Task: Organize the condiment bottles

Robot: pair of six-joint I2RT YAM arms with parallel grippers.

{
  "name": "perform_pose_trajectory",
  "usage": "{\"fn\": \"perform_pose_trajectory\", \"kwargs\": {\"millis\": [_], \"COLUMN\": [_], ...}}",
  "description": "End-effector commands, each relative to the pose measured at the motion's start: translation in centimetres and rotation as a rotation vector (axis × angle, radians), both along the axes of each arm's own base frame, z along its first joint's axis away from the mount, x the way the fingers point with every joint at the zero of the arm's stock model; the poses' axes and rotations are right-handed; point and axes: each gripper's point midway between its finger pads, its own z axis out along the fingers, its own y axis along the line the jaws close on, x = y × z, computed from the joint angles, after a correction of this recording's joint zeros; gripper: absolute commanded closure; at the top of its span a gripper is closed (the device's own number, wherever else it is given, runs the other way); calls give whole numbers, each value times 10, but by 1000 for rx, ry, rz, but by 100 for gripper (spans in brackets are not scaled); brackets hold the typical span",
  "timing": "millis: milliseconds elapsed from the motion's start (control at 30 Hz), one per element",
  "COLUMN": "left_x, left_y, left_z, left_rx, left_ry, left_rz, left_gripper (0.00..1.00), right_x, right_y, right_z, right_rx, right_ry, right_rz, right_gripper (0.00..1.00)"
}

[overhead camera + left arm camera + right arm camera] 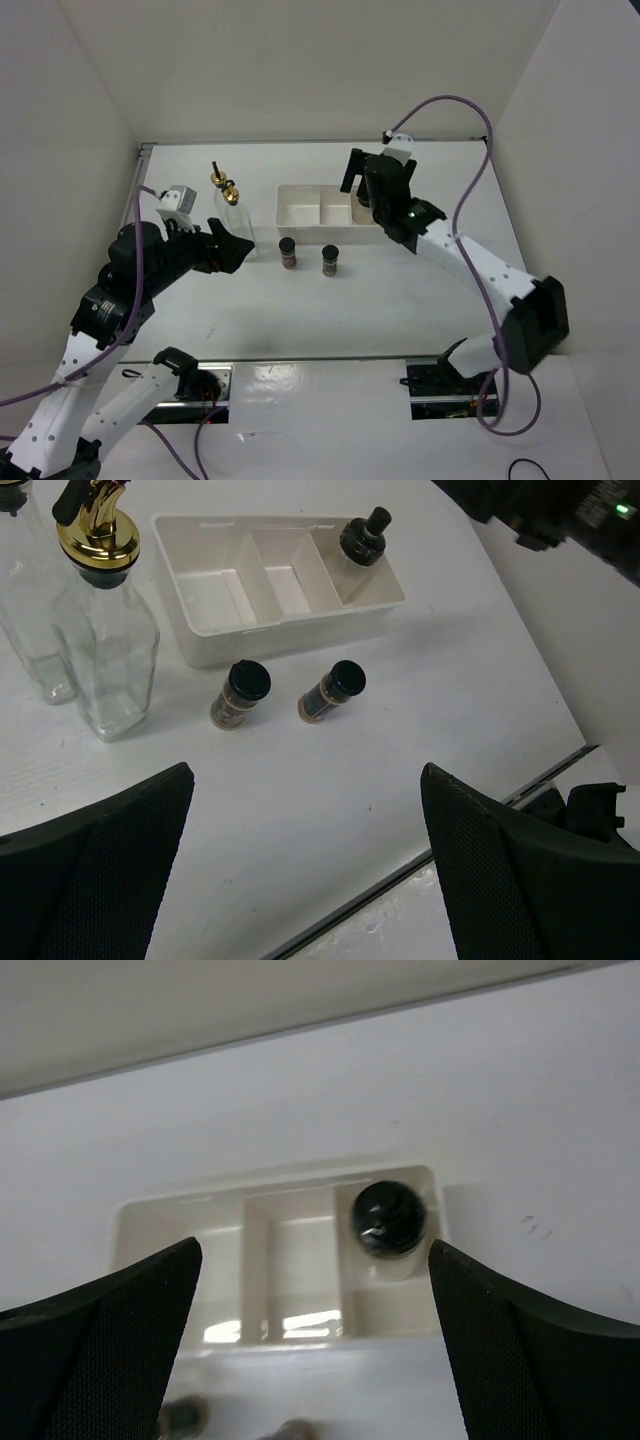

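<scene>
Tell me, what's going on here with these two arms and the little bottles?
Two robot arms are sorting condiment bottles into a white tray. One whitish jar stands in the tray's end compartment on the right arm's side, with the right gripper open and empty above it. Two small dark jars stand on the table in front of the tray. Two glass bottles stand to its left, near the open left gripper. Neither arm holds anything.
</scene>
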Motion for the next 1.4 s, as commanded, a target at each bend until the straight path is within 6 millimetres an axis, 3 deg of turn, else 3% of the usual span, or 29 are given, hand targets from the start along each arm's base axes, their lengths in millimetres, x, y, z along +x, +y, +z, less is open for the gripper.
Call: {"fn": "perform_pose_trajectory", "kwargs": {"millis": [0,67,100,300,367,400,567,600,800,1033,1200,1333,1367], "left_x": [-1,-1,-1,0,0,0,-2,-1,0,5,6,6,6], "left_y": [0,0,0,0,0,1,3,4,6,6,7,7,7], "left_z": [20,20,20,19,19,17,13,13,18,13,13,9,9], "left_rx": [-4,-4,-4,7,7,11,17,19,28,46,48,52,52], "left_ry": [-64,-64,-64,-58,-58,-50,-42,-43,-51,-38,-39,-31,-31], "left_rz": [-8,-8,-8,-11,-11,-11,-2,7,13,19,28,27,27], "left_gripper": [0,0,0,0,0,0,0,0,0,0,0,0,0], "right_x": [-50,-74,-86,-113,-112,-114,-103,-104,-100,-102,-100,-98,-98], "right_y": [32,47,55,76,82,85,102,102,104,107,109,106,107], "right_z": [16,22,1,-65,-70,-87,-96,-108,-122,-147,-147,-151,-148], "right_rx": [112,161,156,86,71,42,-6,-27,-65,-95,-95,-111,-110], "right_ry": [-16,-28,20,195,216,258,278,308,339,391,391,391,390], "right_rz": [180,275,334,398,406,410,417,413,406,405,405,386,387], "right_gripper": [2,2,2,2,2,2,2,2,2,14,25,54,67]}}
